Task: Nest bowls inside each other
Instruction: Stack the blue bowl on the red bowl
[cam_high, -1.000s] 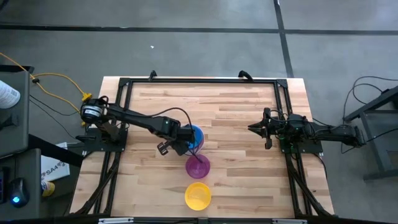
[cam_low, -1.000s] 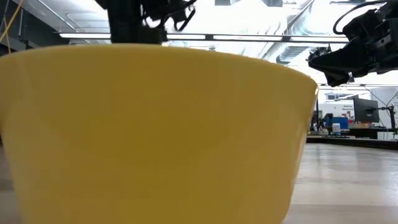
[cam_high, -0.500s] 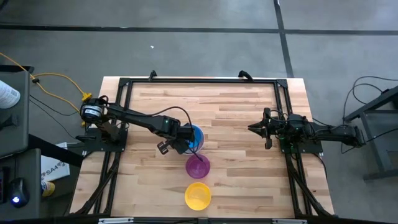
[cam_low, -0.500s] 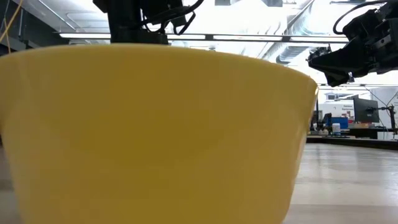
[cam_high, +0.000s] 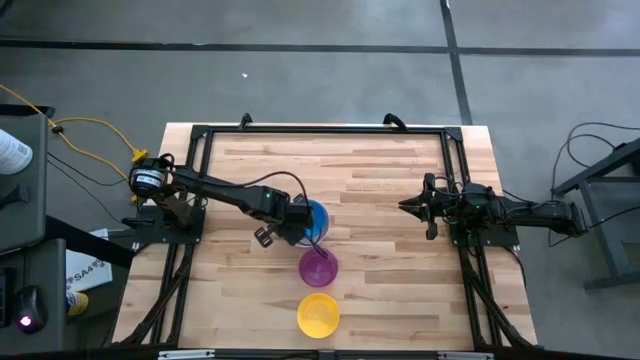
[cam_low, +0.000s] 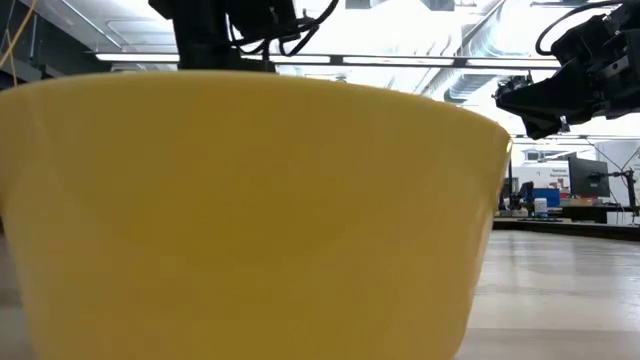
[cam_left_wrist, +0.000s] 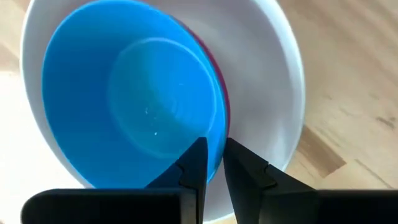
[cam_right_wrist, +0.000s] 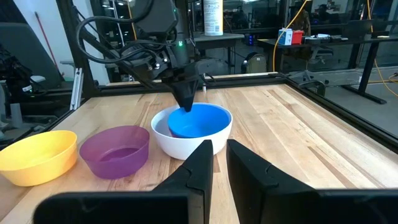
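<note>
A blue bowl (cam_left_wrist: 124, 93) sits nested in a pink-red bowl (cam_left_wrist: 225, 106), of which only a sliver shows. Both stand inside the larger white bowl (cam_left_wrist: 267, 81) at mid-table (cam_high: 314, 221). A purple bowl (cam_high: 318, 268) and a yellow bowl (cam_high: 318, 314) stand apart, nearer the table's near edge. My left gripper (cam_left_wrist: 214, 149) points down over the blue bowl's rim, its fingers a narrow gap apart. My right gripper (cam_right_wrist: 221, 149) hovers level at the table's right (cam_high: 405, 205), narrowly open and holding nothing. My left gripper stands astride the blue bowl's rim (cam_left_wrist: 219, 134) from above, one finger inside the bowl and one outside, on the side toward the left arm. I cannot tell whether either finger touches the rim. The blue bowl rests in the stack.
The yellow bowl (cam_low: 250, 220) stands right before the low camera and hides most of the table there. A black frame (cam_high: 320, 128) runs round the table's edges. Bare wood lies between the bowls and the right arm (cam_high: 500, 212).
My left gripper has rolled a little about its own pointing line while staying over the white bowl. The bowls have kept their places.
</note>
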